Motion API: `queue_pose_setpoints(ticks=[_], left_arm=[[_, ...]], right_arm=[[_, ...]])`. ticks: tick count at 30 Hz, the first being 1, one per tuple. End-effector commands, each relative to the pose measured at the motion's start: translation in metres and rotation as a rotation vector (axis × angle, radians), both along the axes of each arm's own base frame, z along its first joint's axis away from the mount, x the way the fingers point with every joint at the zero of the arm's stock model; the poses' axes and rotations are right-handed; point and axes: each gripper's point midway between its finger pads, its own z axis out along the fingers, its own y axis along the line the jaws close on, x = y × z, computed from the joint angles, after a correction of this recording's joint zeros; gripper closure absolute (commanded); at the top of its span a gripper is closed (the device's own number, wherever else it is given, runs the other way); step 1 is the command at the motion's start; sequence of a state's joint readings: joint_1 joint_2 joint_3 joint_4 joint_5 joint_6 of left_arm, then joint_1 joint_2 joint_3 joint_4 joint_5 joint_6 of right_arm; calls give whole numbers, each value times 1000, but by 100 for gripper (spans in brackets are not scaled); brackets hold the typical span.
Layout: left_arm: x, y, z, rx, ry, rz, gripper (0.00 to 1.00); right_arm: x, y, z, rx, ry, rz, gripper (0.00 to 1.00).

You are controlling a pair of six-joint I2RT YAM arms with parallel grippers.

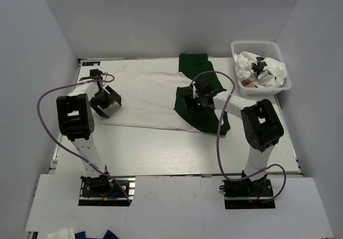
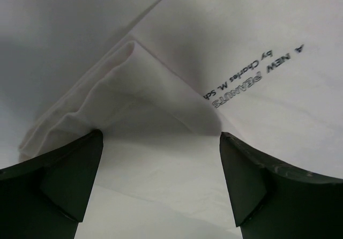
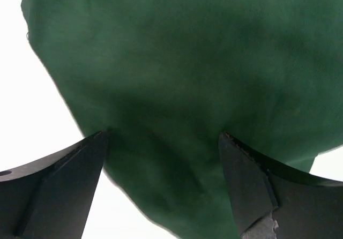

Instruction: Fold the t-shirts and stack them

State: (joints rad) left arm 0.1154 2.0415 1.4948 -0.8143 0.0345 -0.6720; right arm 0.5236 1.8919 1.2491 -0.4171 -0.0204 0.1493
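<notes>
Green t-shirt (image 3: 177,62) under right claw (image 3: 161,138), white t-shirt (image 2: 161,105) under left claw (image 2: 161,138)

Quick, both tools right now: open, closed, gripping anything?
Left tool: open, over the white t-shirt, holding nothing.
Right tool: open, over the dark green t-shirt, holding nothing.

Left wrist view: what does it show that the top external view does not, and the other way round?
Only the left wrist view: small printed text on the white t-shirt and its folded edge. Only the top view: the green t-shirt, the basket of crumpled clothes, the right tool. Both: the white t-shirt below the open left tool.
</notes>
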Motion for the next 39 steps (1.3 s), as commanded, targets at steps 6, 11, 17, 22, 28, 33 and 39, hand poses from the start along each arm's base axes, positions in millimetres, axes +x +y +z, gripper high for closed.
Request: queue_pose_setpoints(ticks=[6,11,17,22,28,33,39], left_arm=[[-133,-9,-7,9,242,25,0],[-141,-11,28,16,146,37,0],[-59,12,83,45,-56,54,0],[23,45,100,61,-83,88,0],[102,68,73,50,-154,104,0],[135,71,51,40,-207,108,0],[151,52,29,-1,-240,30,3]], right_arm=[[-85,-24,1,62,93,-43,10],[-107,-32,37,39,18,-7,10],[-3,-16,117,17,-311,-110,10],[116,-21,123,-103,-404,-277,10],[207,5,144,154,-428,-272,10],[268,1,154,208,-556,-280,10],[314,-21,129,201,-659,-302,10]])
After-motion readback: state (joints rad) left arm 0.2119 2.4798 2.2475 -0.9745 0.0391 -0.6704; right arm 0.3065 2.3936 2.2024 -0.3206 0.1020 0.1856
